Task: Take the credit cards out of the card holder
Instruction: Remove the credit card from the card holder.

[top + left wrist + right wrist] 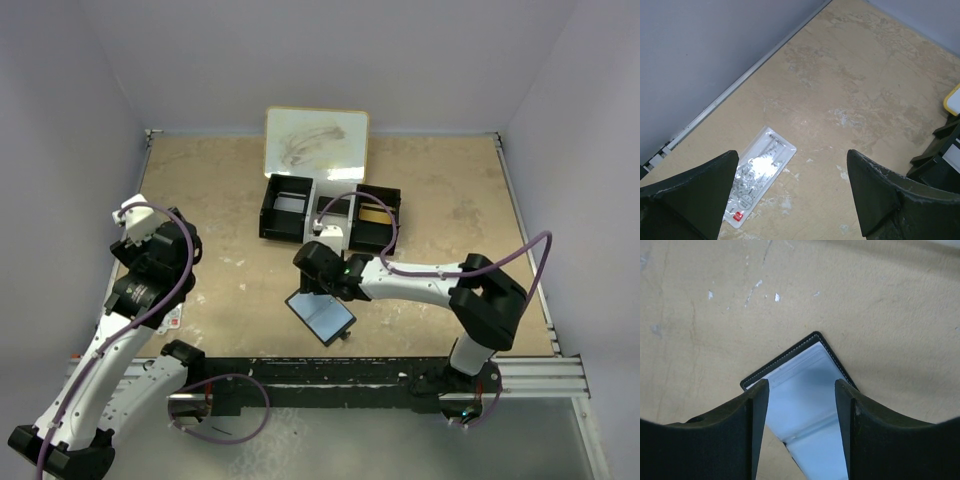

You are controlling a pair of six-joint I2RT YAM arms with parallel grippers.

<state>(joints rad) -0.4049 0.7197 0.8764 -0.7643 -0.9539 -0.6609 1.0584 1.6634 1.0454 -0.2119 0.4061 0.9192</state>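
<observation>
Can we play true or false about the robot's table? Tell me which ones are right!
1. The card holder lies open on the table. True.
2. The left gripper is holding something. False: it is open and empty; a card lies flat on the table near it.
3. The tray has three compartments. True.
4. The right gripper hangs over the tray. False: it hangs over the card holder, jaws apart.

The card holder [320,317] lies on the table [220,200] before the tray [268,212], a card [760,175] well left.
</observation>
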